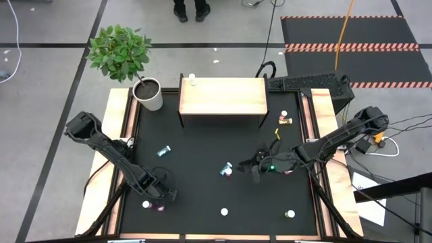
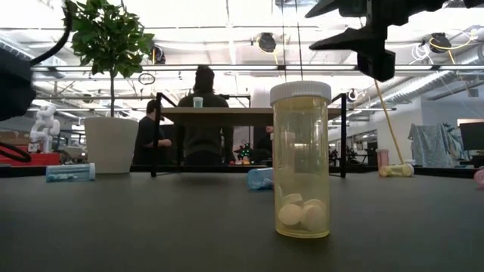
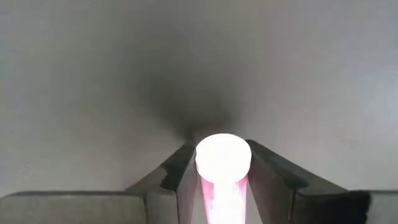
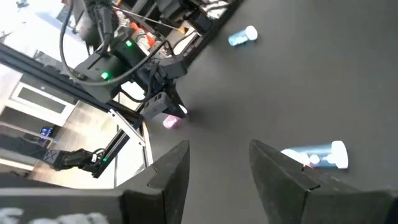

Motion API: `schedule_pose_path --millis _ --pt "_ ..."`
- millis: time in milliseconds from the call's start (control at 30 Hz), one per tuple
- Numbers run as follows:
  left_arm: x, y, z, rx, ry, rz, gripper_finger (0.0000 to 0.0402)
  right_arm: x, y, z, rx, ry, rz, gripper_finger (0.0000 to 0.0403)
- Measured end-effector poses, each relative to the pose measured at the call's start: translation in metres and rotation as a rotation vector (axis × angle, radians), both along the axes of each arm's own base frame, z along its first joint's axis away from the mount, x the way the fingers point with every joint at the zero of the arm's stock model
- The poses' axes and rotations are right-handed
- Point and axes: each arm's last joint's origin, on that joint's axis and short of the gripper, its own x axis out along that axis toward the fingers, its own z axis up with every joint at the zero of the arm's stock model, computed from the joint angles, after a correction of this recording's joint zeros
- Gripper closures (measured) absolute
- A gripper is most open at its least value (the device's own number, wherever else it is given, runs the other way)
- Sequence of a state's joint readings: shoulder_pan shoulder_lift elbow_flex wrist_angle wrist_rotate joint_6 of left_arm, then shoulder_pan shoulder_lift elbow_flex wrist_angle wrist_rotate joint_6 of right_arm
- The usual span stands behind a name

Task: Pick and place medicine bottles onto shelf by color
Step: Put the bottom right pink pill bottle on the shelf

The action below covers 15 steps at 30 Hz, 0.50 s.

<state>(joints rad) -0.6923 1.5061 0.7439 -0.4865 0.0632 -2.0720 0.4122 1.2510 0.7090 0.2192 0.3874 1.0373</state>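
The left pincer (image 3: 222,177) hugs a pink bottle (image 3: 222,163) on the dark surface (image 1: 202,148); the right pincer (image 4: 217,171) hangs open, empty. No label is readable.

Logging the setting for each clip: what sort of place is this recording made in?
Most likely a robotics lab or open workshop. A black work table stands on a grey floor with red-striped hazard mats, exposed ceiling pipes and lights run overhead, and people are at benches behind the wooden shelf.
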Motion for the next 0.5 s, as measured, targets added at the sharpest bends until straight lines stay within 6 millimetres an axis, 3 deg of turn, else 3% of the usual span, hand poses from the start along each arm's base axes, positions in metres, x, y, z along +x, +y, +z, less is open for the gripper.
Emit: schedule_pose_path --millis 200,333,500 --pt "0.018 0.014 0.040 0.053 -0.238 0.048 0.0277 -0.008 -0.003 0.020 -0.042 -0.094 0.103 0.0241" --pt "0.035 0.032 0.077 0.195 -0.466 0.043 0.0277 -0.007 -0.003 0.034 -0.020 -0.217 0.202 0.0239" --pt "0.070 0.058 0.126 0.424 -0.781 -0.090 0.0277 0.001 -0.007 0.047 -0.038 -0.386 0.275 0.0208"
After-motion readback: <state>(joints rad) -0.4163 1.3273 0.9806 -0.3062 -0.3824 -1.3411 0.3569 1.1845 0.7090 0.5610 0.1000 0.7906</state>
